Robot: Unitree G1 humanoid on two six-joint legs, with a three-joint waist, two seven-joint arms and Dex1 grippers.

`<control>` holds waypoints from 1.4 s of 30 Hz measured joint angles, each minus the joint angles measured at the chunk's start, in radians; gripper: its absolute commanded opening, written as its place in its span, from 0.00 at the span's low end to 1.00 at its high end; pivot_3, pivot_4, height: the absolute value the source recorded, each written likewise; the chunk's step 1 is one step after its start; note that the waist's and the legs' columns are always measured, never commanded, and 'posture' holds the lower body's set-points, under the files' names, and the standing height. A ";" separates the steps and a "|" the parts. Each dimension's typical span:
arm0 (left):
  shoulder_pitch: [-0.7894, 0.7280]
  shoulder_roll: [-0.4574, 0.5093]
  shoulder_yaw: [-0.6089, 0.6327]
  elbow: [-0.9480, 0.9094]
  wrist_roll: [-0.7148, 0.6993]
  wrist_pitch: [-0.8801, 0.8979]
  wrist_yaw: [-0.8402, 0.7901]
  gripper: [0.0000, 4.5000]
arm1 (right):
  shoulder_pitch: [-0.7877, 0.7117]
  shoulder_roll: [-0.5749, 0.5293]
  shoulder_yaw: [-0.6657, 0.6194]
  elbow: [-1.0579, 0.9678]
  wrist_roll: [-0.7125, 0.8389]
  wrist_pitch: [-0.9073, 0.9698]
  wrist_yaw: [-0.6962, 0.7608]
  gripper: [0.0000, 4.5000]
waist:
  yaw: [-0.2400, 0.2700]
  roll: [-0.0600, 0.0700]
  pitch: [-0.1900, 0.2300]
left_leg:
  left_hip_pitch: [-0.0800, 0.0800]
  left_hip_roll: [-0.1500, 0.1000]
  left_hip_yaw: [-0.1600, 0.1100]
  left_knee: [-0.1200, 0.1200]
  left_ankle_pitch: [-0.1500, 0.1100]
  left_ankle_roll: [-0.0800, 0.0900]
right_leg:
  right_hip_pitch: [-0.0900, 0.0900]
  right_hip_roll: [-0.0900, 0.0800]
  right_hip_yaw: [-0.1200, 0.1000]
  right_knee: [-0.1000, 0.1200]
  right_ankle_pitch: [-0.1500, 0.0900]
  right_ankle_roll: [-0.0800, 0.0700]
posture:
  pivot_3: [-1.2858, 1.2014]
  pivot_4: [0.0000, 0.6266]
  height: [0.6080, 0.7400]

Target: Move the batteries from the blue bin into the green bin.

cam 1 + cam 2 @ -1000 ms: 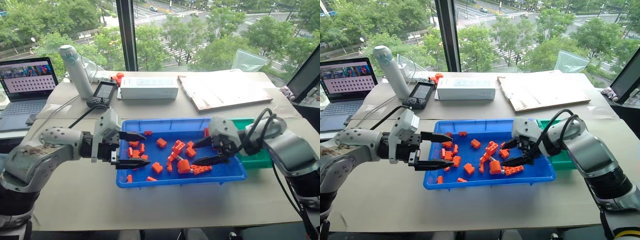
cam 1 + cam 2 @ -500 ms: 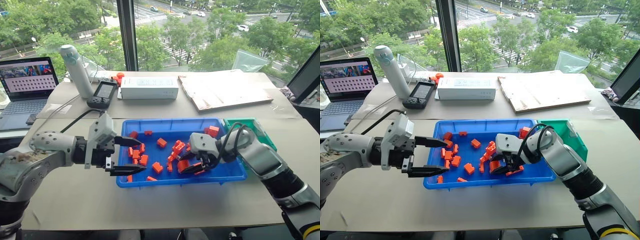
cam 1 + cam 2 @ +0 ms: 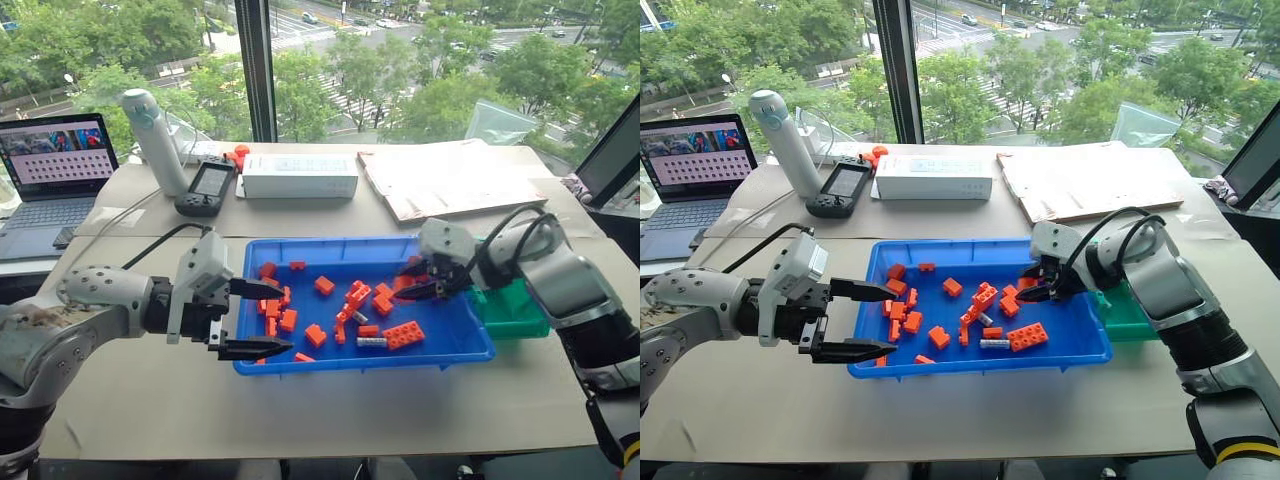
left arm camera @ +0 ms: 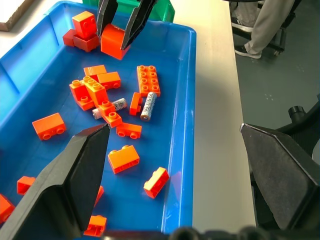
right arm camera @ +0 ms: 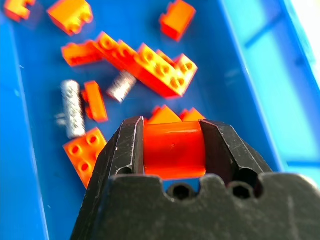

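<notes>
While the two small silvery-grey metal batteries (image 4: 148,105) lie among the bricks near the middle of the wide, shallow blue plastic bin (image 3: 300,247), the right gripper (image 3: 1032,287) carries something else — a plain orange plastic block (image 5: 174,148).

Item, right gripper: jaws clamped on the orange block, raised over the far right part of the blue bin, just beside the small, deeper green plastic bin (image 3: 515,317). Judged purpose: either a wrong pick or clearing a block that sat against the batteries.

Item, left gripper (image 3: 248,318): jaws wide apart and holding nothing, level over the blue bin's left rim — apparently waiting, kept out of the right arm's path.

Item, batteries: one lies free beside the large orange studded brick (image 3: 402,335); the other (image 4: 116,105) is partly tucked under a cluster of small orange bricks (image 4: 93,91). Both are well apart from the green bin, so the transfer is not yet done.

Item, surroundings: pale tabletop (image 3: 330,405) under both bins; white box (image 3: 299,175) and handheld device (image 3: 206,187) behind.

Changes against half a second ago: the right gripper was low among the bricks at mid-bin, closing; now it is lifted and shifted toward the green bin with the block. The battery by the studded brick is newly uncovered. The left gripper has not moved.
</notes>
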State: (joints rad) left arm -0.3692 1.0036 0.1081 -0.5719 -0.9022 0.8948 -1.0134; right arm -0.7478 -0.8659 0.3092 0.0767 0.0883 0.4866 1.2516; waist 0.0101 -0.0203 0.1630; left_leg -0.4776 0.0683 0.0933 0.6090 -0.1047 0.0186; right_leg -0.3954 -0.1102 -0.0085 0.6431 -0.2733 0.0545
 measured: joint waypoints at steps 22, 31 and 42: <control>-0.024 -0.001 -0.026 0.018 0.002 -0.001 -0.011 1.00 | -0.005 0.033 0.107 -0.148 0.049 -0.016 0.226 0.72 | -0.001 0.000 0.000 | 0.000 0.000 -0.001 0.000 0.000 0.000 | 0.000 0.000 -0.001 0.001 -0.001 -0.001 | 0.52 0.24 1.00; -0.024 0.000 -0.026 0.016 0.000 0.001 -0.002 1.00 | -0.031 0.083 0.171 -0.096 -0.009 -0.116 0.258 0.59 | 0.001 0.000 0.000 | 0.000 0.000 -0.001 0.000 0.000 -0.001 | 0.000 0.000 -0.001 0.002 0.000 0.001 | 0.52 0.24 1.00; -0.019 0.017 -0.024 0.015 -0.002 0.002 -0.002 1.00 | -0.035 0.122 0.230 -0.062 -0.065 -0.161 0.287 0.13 | -0.001 0.000 0.000 | 0.000 0.000 -0.001 0.000 0.001 -0.001 | -0.001 0.000 -0.001 0.003 0.000 0.001 | 0.52 0.24 1.00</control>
State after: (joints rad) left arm -0.3881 1.0201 0.0844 -0.5572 -0.9041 0.8966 -1.0156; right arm -0.7825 -0.7435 0.5395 0.0143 0.0233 0.3259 1.5389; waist 0.0094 -0.0205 0.1632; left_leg -0.4776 0.0687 0.0925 0.6093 -0.1040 0.0178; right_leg -0.3962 -0.1098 -0.0095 0.6459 -0.2737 0.0558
